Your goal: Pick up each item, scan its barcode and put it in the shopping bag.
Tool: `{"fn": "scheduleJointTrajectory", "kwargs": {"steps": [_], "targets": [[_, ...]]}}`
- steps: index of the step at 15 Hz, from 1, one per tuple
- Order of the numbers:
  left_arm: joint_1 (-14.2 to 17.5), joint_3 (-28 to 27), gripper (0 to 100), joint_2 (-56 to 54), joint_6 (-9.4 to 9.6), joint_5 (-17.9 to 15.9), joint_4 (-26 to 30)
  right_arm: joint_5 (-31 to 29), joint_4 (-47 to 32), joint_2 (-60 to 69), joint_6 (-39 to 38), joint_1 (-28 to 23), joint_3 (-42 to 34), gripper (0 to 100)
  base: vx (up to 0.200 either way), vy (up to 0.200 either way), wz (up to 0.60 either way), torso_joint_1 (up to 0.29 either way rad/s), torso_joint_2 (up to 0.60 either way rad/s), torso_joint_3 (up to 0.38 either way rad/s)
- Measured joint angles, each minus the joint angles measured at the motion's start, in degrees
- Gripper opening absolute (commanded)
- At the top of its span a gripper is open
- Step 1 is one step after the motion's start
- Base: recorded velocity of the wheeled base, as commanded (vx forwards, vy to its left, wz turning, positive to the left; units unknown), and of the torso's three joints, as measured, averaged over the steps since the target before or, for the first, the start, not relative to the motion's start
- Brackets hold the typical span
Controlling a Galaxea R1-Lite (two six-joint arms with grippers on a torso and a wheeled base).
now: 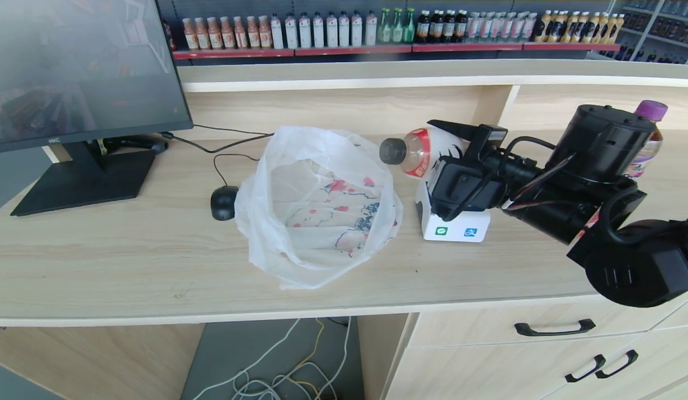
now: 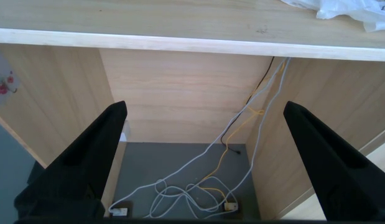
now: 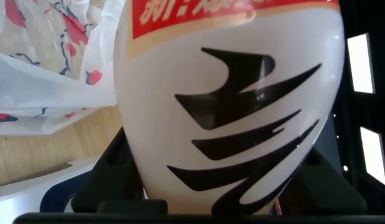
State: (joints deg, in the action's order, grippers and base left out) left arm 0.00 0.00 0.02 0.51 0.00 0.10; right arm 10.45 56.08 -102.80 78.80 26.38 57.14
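Note:
My right gripper (image 1: 452, 141) is shut on a bottle (image 1: 418, 151) with a white wrap, red band and black cap, held on its side above the white barcode scanner box (image 1: 456, 226). Its cap points toward the open white shopping bag (image 1: 316, 205) at the counter's middle. From the right wrist camera the bottle (image 3: 229, 106) is close up, with the bag (image 3: 49, 68) beside it. A second bottle with a purple cap (image 1: 648, 136) stands at the back right, partly behind my right arm. My left gripper (image 2: 204, 165) hangs open below the counter edge, its fingers (image 2: 80, 165) wide apart.
A monitor (image 1: 71, 72) on a stand sits at the counter's left, with a black mouse (image 1: 224, 202) and its cable beside the bag. A raised wooden ledge (image 1: 432, 75) runs along the back. Loose cables (image 2: 204, 186) lie on the floor under the counter.

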Motion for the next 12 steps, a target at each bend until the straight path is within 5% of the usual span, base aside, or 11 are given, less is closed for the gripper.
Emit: {"fn": "scheduleJointTrajectory", "kwargs": {"steps": [12], "targets": [[0.0,0.0,100,0.0,0.02,0.0,0.0,1.18,0.13,-1.68,2.07,0.32,-2.62,0,0.0,0.0,0.0,0.0,0.0,0.0]]}}
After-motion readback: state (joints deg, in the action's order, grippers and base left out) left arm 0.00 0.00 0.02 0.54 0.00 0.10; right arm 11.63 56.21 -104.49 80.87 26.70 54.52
